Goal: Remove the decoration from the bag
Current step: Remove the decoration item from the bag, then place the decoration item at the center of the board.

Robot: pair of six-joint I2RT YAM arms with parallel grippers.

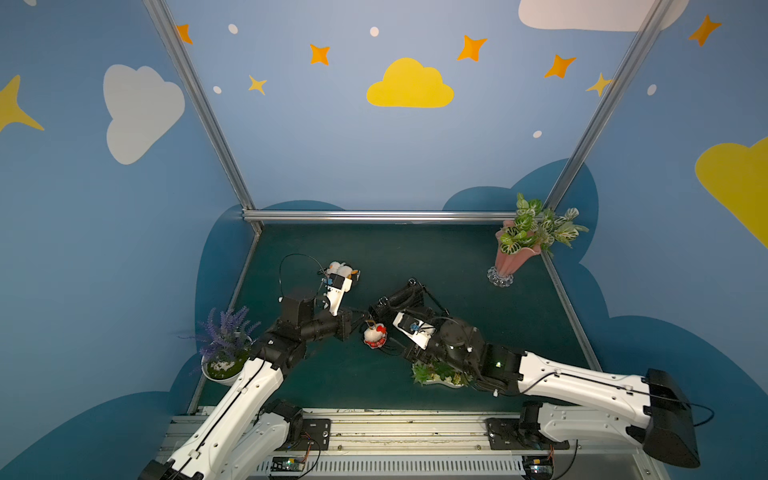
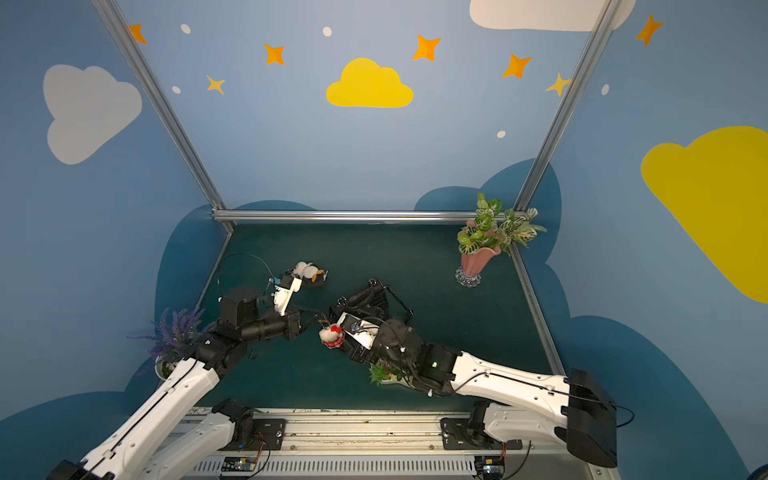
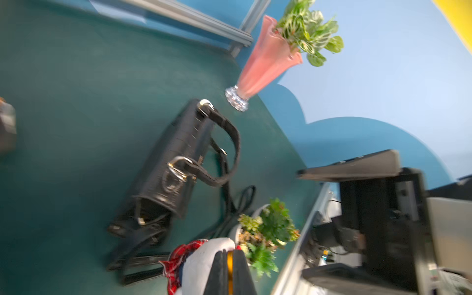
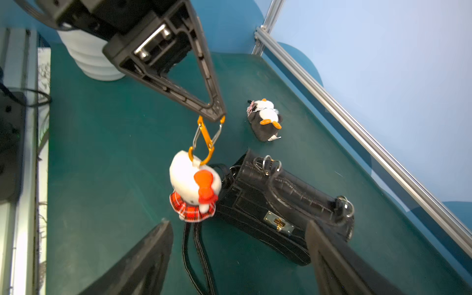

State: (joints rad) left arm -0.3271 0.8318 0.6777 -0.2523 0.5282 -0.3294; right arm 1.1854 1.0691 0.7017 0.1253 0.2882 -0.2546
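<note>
Decoration (image 4: 194, 184), round plush; its orange carabiner (image 4: 204, 143) in clenched left pincer (image 4: 215, 116); right pincer (image 4: 237, 223) agape; glossy embossed bag (image 4: 281, 201)

Green table (image 1: 457, 266): bag (image 1: 400, 300), penguin plush (image 1: 343, 271)

The white, black-jointed left arm (image 1: 232, 401) and right arm (image 1: 582, 382) carry thin black cables; the left tool (image 4: 217, 117) and right tool (image 4: 237, 224) are black.

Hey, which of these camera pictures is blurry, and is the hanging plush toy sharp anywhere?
Left wrist view: motion-smeared, the bag and pink vase soft-edged. Right wrist view: the plush decoration and its orange carabiner are fairly crisp; only the right gripper's near fingers blur. Both top views: sharp but dim.
</note>
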